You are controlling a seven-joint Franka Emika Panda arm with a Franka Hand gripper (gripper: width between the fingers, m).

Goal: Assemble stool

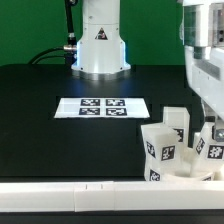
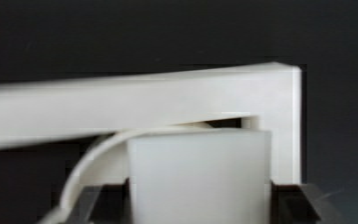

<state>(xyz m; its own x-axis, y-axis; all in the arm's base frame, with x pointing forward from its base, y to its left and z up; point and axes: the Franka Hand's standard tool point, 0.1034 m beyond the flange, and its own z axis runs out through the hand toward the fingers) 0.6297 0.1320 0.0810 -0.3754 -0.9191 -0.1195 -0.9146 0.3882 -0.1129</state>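
Observation:
The stool's white parts stand in a cluster at the exterior view's lower right, in the corner of the rail. Two tagged legs [image 1: 159,146] [image 1: 177,124] stand upright there. My gripper [image 1: 209,130] reaches down just to their right and is shut on another white leg [image 1: 203,146]. In the wrist view this leg [image 2: 197,168] fills the space between my dark fingers [image 2: 98,203], with my gripper [image 2: 197,208] closed on its sides. A curved white edge, likely the round seat [image 2: 98,160], shows beside the leg. The seat's face is hidden in the exterior view.
The long white L-shaped rail [image 1: 80,194] runs along the table's front edge and turns a corner close to the held leg [image 2: 247,90]. The marker board [image 1: 102,107] lies mid-table. The robot base [image 1: 100,45] stands at the back.

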